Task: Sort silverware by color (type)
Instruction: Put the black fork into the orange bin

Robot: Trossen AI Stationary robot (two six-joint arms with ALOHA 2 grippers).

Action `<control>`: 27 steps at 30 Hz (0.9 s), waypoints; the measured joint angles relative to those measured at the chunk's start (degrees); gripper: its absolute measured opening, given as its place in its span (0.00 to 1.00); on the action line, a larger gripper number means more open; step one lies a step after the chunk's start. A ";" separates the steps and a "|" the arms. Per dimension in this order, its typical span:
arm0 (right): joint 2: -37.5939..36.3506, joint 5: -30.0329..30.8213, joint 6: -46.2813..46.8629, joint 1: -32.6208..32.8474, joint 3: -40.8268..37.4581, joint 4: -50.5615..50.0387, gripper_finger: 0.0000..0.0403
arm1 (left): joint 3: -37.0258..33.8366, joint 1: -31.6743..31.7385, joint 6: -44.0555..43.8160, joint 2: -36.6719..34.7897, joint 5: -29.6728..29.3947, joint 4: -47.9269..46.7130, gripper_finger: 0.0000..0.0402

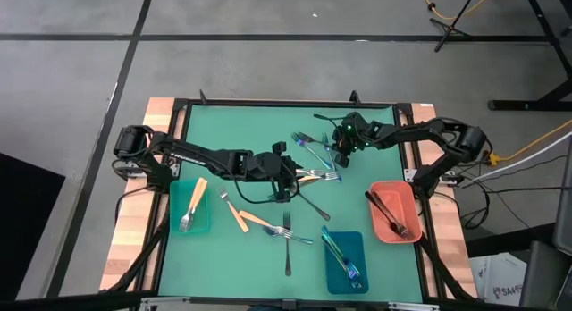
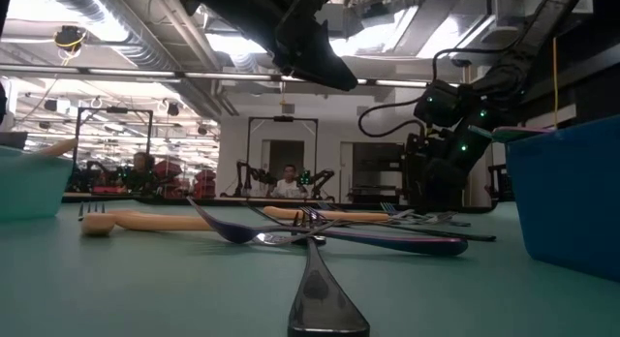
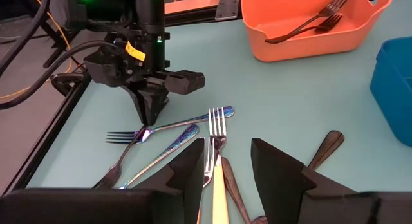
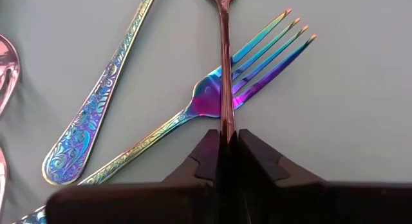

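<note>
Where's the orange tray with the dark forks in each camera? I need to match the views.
High view: orange tray on the right, lower half of the picture.
Low view: I cannot pick it out.
Left wrist view: at the picture's top, dark forks inside.
Right wrist view: not in it.
Shared landmark: the blue tray, its neighbour.

Green-surfaced worktop (image 1: pixel 232 132) with wooden side edges. Directly on it: a teal rectangular tray (image 1: pixel 189 206) on the left, a blue rectangular tray (image 1: pixel 344 261) at the front, a salmon-red rectangular tray (image 1: pixel 394 213) on the right. Loose on the mat: two orange-handled utensils (image 1: pixel 239 214) just beside the teal tray, a dark fork (image 1: pixel 287 242) near the front, iridescent blue-teal forks (image 1: pixel 313 141) clustered mid-worktop, a dark utensil (image 1: pixel 313 205) close by.
</note>
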 joint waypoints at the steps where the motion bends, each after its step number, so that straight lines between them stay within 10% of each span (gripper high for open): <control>1: 0.00 0.00 0.01 0.00 0.00 -0.01 0.09 | 0.00 0.00 0.02 0.00 0.00 0.00 0.30; 27: 0.08 -1.40 0.30 -0.02 -0.17 1.41 0.05 | 0.00 0.02 0.02 0.00 0.00 0.00 0.30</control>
